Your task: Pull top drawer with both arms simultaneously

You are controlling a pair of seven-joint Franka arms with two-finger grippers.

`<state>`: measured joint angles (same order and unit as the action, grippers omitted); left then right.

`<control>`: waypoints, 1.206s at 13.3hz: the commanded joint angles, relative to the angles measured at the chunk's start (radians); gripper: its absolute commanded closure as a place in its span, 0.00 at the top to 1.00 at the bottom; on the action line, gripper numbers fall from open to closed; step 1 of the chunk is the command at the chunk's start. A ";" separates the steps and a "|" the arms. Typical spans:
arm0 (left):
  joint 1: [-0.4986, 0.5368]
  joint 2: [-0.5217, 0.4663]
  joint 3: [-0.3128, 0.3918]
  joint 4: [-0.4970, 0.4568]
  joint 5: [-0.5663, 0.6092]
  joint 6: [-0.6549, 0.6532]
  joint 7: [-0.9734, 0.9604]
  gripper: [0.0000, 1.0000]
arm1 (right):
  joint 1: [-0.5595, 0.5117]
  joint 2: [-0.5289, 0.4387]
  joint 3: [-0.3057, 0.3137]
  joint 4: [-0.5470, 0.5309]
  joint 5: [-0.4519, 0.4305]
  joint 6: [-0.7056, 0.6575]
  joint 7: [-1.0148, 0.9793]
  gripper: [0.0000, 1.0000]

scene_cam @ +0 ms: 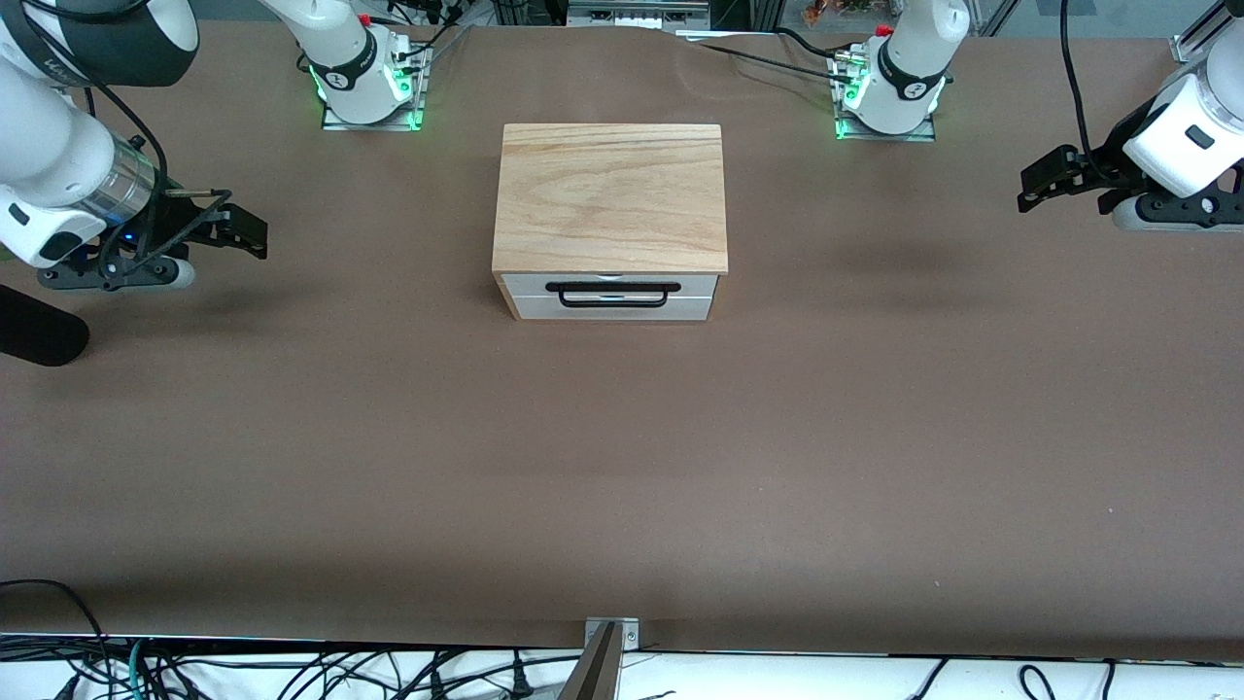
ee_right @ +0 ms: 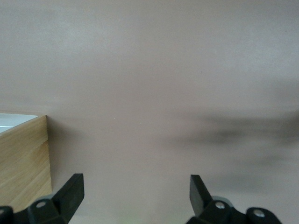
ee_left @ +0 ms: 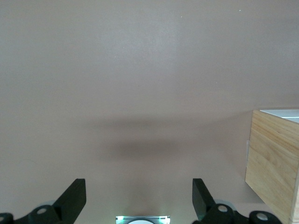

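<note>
A small cabinet with a light wood-grain top (scene_cam: pixel 610 194) stands mid-table. Its top drawer (scene_cam: pixel 525 285) is shut, white-fronted, with a long black bar handle (scene_cam: pixel 612 304). The lower white drawer front (scene_cam: pixel 530 308) sits under it. My right gripper (scene_cam: pixel 253 230) is open and empty, over the table toward the right arm's end, well apart from the cabinet. My left gripper (scene_cam: pixel 1032 188) is open and empty over the left arm's end. The left wrist view shows open fingers (ee_left: pixel 74 198) and the cabinet's side (ee_left: pixel 273 161). The right wrist view shows open fingers (ee_right: pixel 72 191) and the cabinet's side (ee_right: pixel 23 161).
The two arm bases (scene_cam: pixel 364 83) (scene_cam: pixel 889 87) stand on the table farther from the front camera than the cabinet. A black rounded object (scene_cam: pixel 34 335) lies at the right arm's end. Cables and a metal bracket (scene_cam: pixel 610 637) run along the table's near edge.
</note>
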<state>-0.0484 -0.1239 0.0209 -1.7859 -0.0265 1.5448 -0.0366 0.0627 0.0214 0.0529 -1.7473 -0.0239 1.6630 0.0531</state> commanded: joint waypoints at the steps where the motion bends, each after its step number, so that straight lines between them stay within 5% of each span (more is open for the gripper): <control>1: -0.001 -0.016 -0.006 -0.020 0.036 0.011 0.001 1.00 | -0.009 -0.005 0.002 0.011 0.004 -0.025 0.002 1.00; 10: -0.001 -0.016 -0.006 -0.021 0.034 0.005 0.001 1.00 | -0.009 0.020 0.004 0.012 0.042 -0.011 -0.006 1.00; 16: -0.001 0.001 -0.007 -0.020 0.019 0.014 0.003 1.00 | -0.009 0.208 0.001 0.020 0.615 -0.008 -0.013 1.00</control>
<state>-0.0485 -0.1228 0.0206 -1.7929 -0.0265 1.5448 -0.0366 0.0599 0.1565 0.0527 -1.7525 0.4416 1.6607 0.0522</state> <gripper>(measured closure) 0.000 0.000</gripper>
